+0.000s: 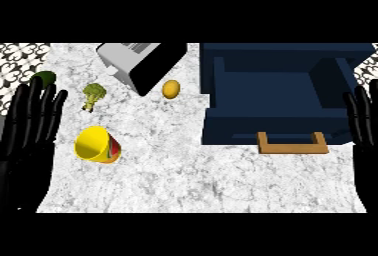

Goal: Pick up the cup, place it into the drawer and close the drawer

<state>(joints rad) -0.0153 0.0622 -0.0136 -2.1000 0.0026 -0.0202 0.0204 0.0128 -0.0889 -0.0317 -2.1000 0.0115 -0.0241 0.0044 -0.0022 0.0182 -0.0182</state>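
Lying tipped, the yellow cup (97,144) shows no readable writing.

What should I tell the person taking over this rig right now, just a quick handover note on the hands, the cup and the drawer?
Left hand: open, fingers up, at the view's left edge, holding nothing.
Right hand: open, fingers up, at the right edge, holding nothing.
Cup: yellow, lying tilted on the counter, left of centre, near the left hand.
Drawer: dark blue, pulled open, with nothing visible inside; wooden handle faces the robot.
Done: nothing yet, though the drawer is already open.
Left: grasp the cup, set it in the drawer, push the drawer shut.
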